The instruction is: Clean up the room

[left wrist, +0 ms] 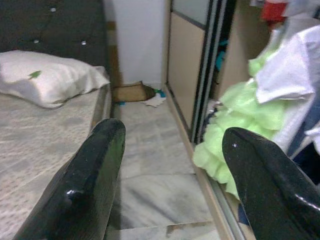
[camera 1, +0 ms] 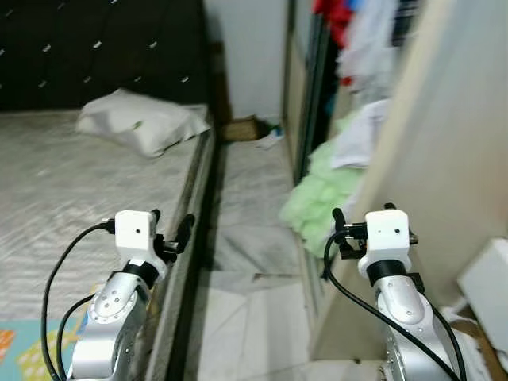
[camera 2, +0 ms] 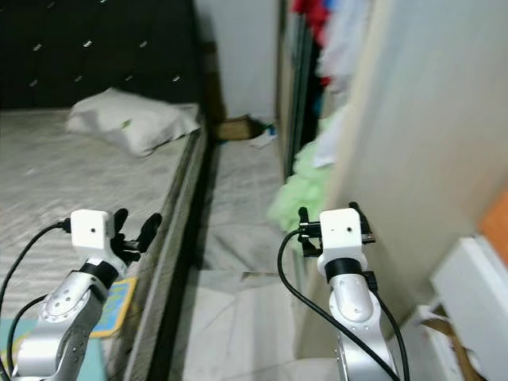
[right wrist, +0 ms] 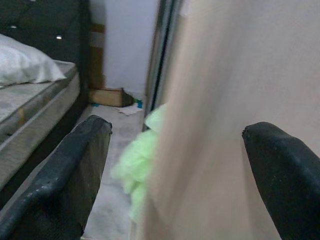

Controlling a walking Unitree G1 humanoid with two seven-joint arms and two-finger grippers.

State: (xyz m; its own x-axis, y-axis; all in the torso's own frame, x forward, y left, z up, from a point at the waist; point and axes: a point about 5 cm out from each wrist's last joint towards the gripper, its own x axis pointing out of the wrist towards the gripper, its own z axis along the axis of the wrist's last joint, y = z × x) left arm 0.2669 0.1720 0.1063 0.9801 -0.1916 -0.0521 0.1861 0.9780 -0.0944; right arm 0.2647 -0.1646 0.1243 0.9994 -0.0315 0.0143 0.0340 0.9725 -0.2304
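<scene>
A heap of light green fluffy cloth [camera 1: 313, 202] spills from the open wardrobe onto the floor of the narrow aisle. A white garment [camera 1: 361, 135] lies on top of it, and more clothes hang above. My left gripper [camera 1: 171, 234] is held over the bed's edge and is open with nothing in it; its wrist view looks down the aisle at the green cloth [left wrist: 235, 115]. My right gripper [camera 1: 337, 226] is open at the edge of the beige wardrobe door [camera 1: 444, 143], just short of the green heap. That door [right wrist: 215, 125] lies blurred between its fingers.
The bed [camera 1: 63, 182] with a white pillow [camera 1: 139, 121] runs along the left. A cardboard box [camera 1: 238, 127] and paper litter [camera 1: 270, 139] lie by the far wall. A white box [camera 1: 488, 278] stands at the lower right, and a colourful mat [camera 2: 115, 305] lies on the bed.
</scene>
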